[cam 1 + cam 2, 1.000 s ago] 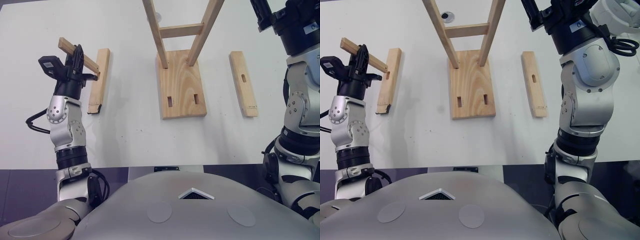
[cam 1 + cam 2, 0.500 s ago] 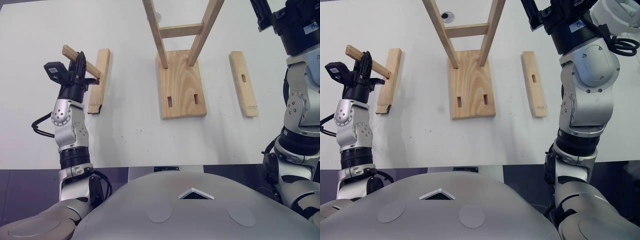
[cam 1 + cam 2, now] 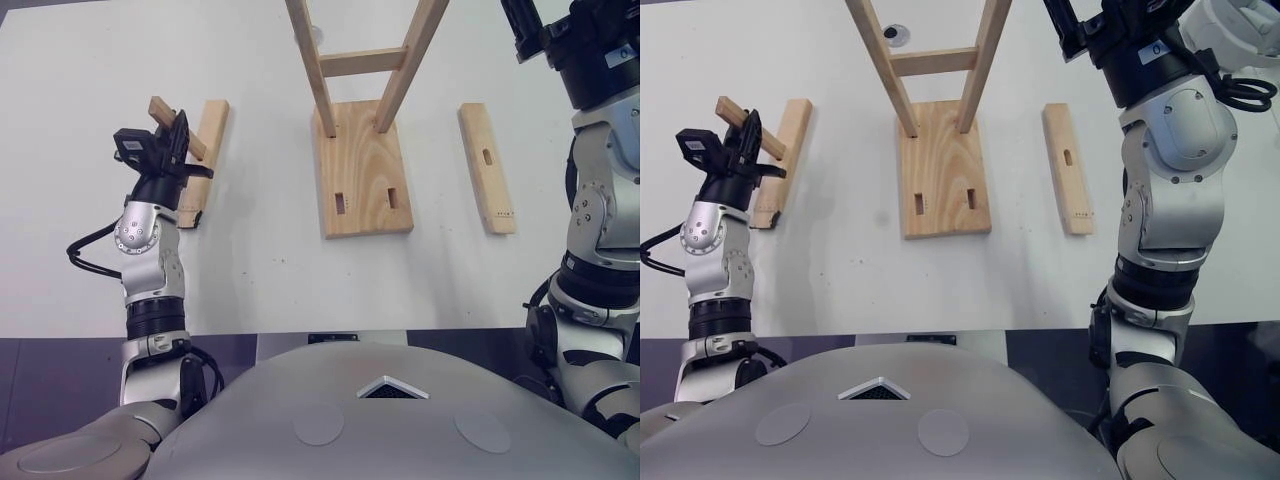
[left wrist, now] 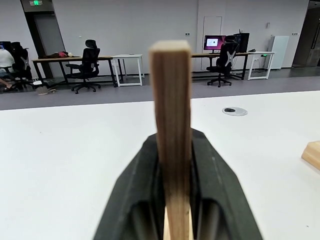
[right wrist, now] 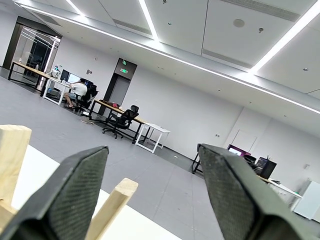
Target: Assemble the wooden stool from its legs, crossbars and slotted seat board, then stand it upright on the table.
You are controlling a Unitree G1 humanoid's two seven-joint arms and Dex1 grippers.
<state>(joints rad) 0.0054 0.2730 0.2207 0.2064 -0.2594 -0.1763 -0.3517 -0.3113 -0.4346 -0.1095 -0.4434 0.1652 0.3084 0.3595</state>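
- Pale wooden crossbar stick [image 3: 160, 108] pinched in black left gripper [image 3: 175, 150], over flat wooden leg [image 3: 212, 120] nr white table's [image 3: 260, 270] left edge.
- Black right gripper [image 5: 152, 165] spread, by far-right corner.
- Slotted wooden seat board [image 3: 362, 190] mid-table, two-leg frame [image 3: 362, 62] upright in it.

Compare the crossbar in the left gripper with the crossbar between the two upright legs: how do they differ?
The held crossbar is clamped in the jaws of the left gripper; the fitted crossbar is joined to two legs. The held one slants over a flat leg; the fitted one runs level above the seat board. Both are pale wood.
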